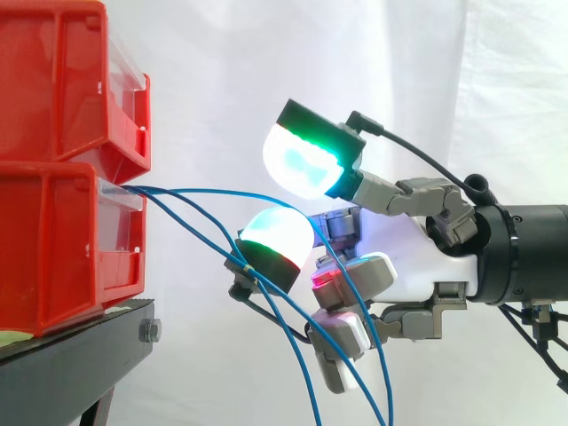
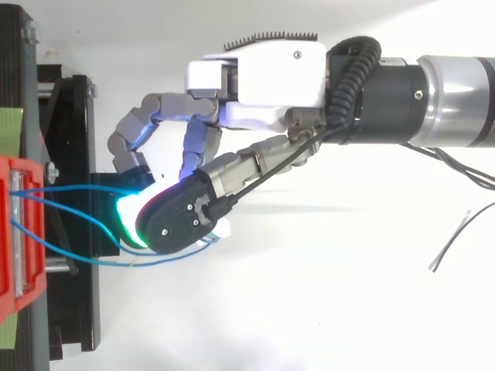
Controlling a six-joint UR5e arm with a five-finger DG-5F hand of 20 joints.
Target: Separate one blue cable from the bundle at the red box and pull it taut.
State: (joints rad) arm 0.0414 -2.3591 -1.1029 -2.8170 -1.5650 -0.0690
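Several thin blue cables (image 1: 191,190) come out of the front of the lower red box (image 1: 53,240) and sag down to the right. In the top view the same cables (image 2: 69,188) fan from the red box (image 2: 11,232) towards the hand. My hand (image 1: 408,257) reaches in from the right with its fingers curled among the cables. One blue cable arcs in between the upper green-white pad (image 1: 306,160) and the lower pad (image 1: 277,235), which nearly meet on it. It hangs slack below the hand. Other cables drape across the lower fingers.
A second red box (image 1: 53,80) is stacked on the lower one. Both rest on a black stand (image 1: 80,355) at the left, seen from above as a dark frame (image 2: 73,154). A white curtain hangs behind, with open room under and right of the hand.
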